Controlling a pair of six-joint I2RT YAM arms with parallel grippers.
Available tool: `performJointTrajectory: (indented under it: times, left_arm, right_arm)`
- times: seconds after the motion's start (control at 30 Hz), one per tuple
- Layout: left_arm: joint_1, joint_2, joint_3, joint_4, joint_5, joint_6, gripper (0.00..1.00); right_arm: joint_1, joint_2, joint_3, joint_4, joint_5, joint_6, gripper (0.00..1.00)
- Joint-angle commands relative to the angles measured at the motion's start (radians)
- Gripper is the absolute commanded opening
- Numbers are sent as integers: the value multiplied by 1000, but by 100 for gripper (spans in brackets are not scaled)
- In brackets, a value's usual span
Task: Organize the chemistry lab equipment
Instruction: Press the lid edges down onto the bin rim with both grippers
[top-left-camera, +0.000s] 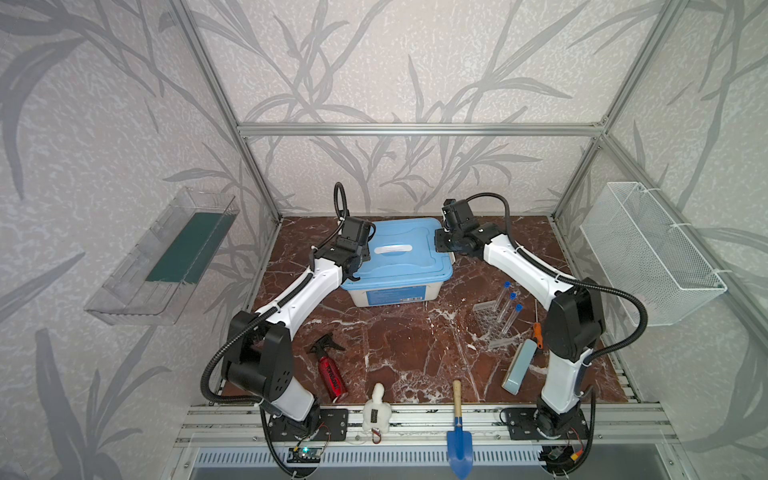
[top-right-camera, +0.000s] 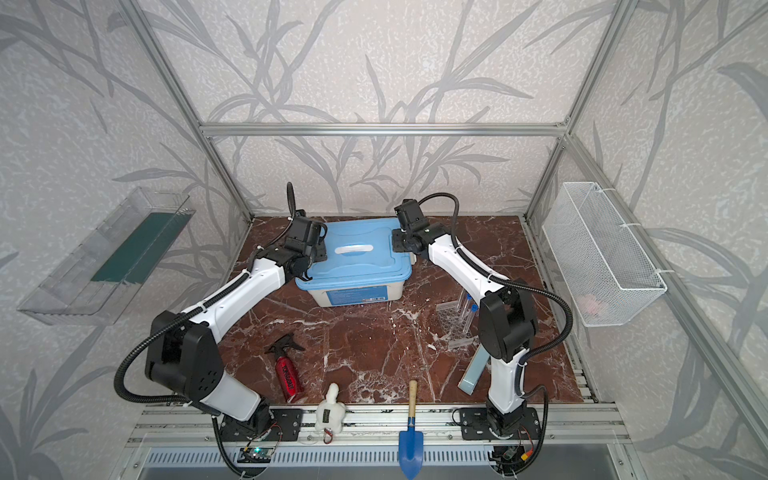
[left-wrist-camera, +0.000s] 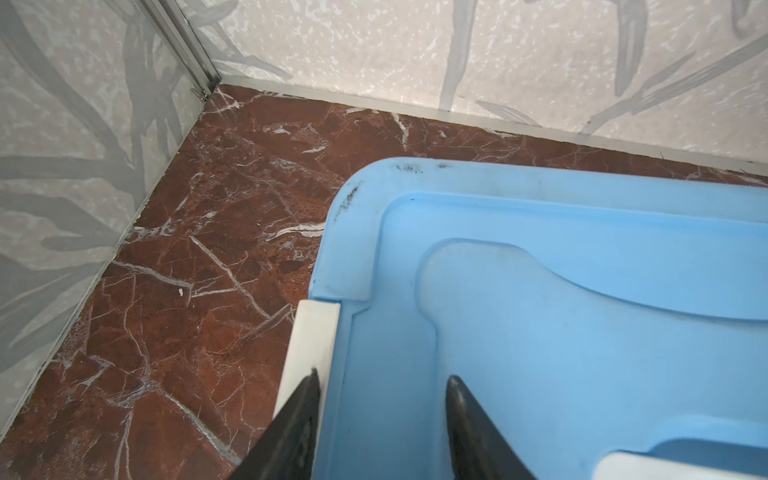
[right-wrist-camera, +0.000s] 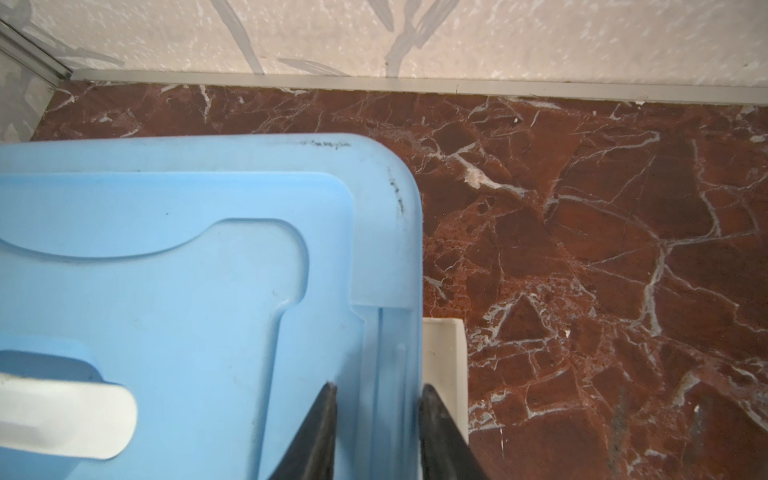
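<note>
Three long clear tubes with blue caps (top-left-camera: 509, 307) lean on the clear perforated tube rack (top-left-camera: 488, 322) right of centre; in a top view my right arm half hides the tubes (top-right-camera: 466, 309). A storage box with a blue lid (top-left-camera: 395, 257) stands at the back. My left gripper (left-wrist-camera: 382, 374) straddles the lid's left edge: one finger is by the white latch (left-wrist-camera: 311, 332), the other over the lid (left-wrist-camera: 540, 332). My right gripper (right-wrist-camera: 378, 388) is shut on the lid's right rim (right-wrist-camera: 390, 249), beside its white latch (right-wrist-camera: 442, 353). Both show in a top view as left gripper (top-left-camera: 356, 266) and right gripper (top-left-camera: 441, 245).
On the marble table (top-left-camera: 415, 353) lie a red spray canister (top-left-camera: 331, 374), a pale blue flat box (top-left-camera: 519, 365) and an orange-handled tool (top-left-camera: 537, 330). A white figure (top-left-camera: 376, 409) and a blue trowel (top-left-camera: 458, 432) sit at the front rail. A wire basket (top-left-camera: 648, 253) hangs right, a clear shelf (top-left-camera: 162, 257) left.
</note>
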Motion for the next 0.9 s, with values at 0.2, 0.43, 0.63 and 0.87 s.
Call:
performJointTrajectory:
  times: [0.2, 0.43, 0.63, 0.87]
  left_arm:
    - [-52, 44, -50, -60, 117, -52, 49]
    - [-52, 63, -39, -71, 128, -55, 49]
    - [-52, 64, -42, -77, 118, -56, 49]
    - [-52, 68, -42, -69, 115, -57, 49]
  right_arm:
    - [-94, -56, 17, -7, -347, 1, 63]
    - [-145, -25, -15, -128, -386, -48, 89]
    - [-143, -68, -50, -149, -238, -137, 99]
    - [-195, -65, -218, 27, -535, -3, 100]
